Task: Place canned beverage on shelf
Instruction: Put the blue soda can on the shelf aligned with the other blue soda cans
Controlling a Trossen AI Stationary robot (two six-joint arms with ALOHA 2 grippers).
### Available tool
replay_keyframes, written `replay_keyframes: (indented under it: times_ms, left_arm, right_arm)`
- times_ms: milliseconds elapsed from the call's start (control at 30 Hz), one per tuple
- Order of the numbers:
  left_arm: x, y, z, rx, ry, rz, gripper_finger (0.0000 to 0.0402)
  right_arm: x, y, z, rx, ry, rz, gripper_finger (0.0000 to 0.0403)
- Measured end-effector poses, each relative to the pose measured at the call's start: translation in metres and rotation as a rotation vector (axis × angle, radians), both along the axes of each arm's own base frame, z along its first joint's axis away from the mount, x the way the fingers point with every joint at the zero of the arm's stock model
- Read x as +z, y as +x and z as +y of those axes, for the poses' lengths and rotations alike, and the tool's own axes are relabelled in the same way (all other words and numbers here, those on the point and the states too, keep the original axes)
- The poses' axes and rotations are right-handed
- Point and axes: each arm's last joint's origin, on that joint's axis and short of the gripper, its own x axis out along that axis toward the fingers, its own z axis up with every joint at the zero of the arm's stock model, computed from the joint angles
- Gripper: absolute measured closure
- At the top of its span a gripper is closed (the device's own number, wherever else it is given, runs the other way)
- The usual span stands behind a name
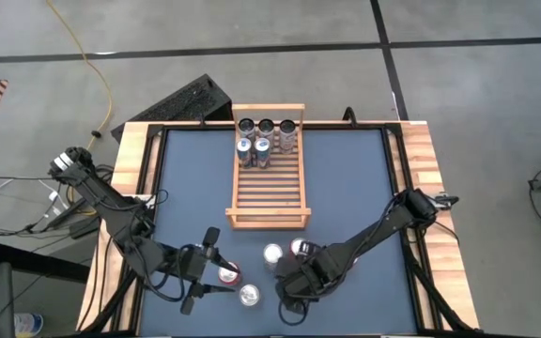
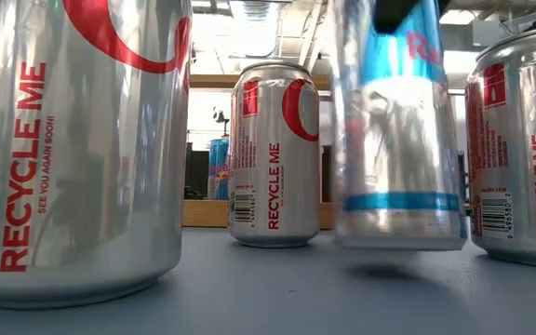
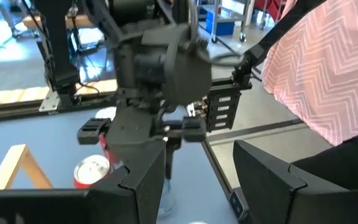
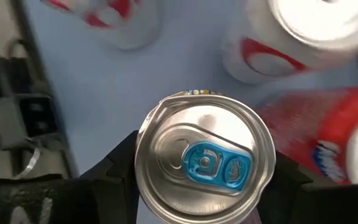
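Observation:
The shelf (image 1: 269, 183), a light-wood slatted rack, lies on the blue table mat, with several cans at its far end. My right gripper (image 1: 294, 282) hovers near the table's front edge, shut on a slim silver-and-blue can (image 2: 398, 130), whose blue-tabbed top (image 4: 207, 165) faces the wrist camera. Several loose cans (image 1: 272, 253) (image 1: 229, 274) (image 1: 249, 296) stand upright on the mat around it. My left gripper (image 1: 209, 269) hangs level above the mat to their left. It is open, with nothing between its fingers (image 3: 145, 193). My right gripper pinches the slim can's side wall just below the top rim (image 4: 143, 163) between its two fingers (image 4: 114, 171). They come from above, pointing steeply down. The can stays upright and hangs clear of the mat, with a shadow under its base (image 2: 394, 272).
White-and-red cans (image 2: 73, 149) (image 2: 274, 154) (image 2: 519, 149) stand close on both sides of the lifted one. A red can (image 1: 301, 247) stands behind my right gripper. Wooden borders (image 1: 131, 188) frame the mat. A person in a pink patterned top (image 3: 328, 68) is beside the table.

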Motion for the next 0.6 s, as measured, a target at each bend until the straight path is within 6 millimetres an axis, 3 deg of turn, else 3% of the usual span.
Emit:
replay_keyframes:
  times_ms: [300,600]
  left_arm:
    - [-0.001,0.000,0.000,0.001,-0.006,0.013,0.0223]
    - [-0.002,0.000,0.000,0.001,-0.005,0.017,0.0223]
  right_arm:
    - [0.005,0.012,0.001,0.023,0.036,-0.115,0.0180]
    - [0.003,0.009,-0.007,0.051,-0.016,-0.057,0.0180]
